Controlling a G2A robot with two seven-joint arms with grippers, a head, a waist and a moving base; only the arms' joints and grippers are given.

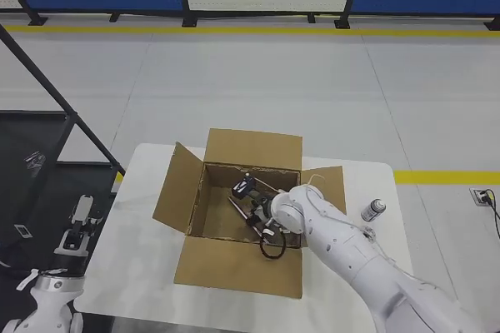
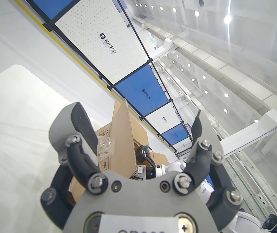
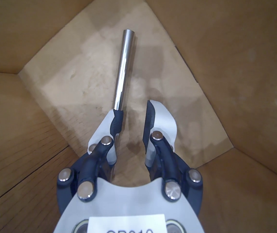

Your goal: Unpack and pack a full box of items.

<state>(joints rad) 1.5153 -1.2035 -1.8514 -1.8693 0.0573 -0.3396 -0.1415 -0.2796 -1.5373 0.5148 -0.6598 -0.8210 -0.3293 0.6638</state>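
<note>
Right wrist view: parted jaws above metal rod (image 3: 124, 69), box (image 3: 225, 37) walls close.

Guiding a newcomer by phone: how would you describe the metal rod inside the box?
Find the open cardboard box on the white table. On its floor, beside the right gripper, lies a shiny metal rod. Unlike the stubby can outside the box, it is long and thin.
</note>
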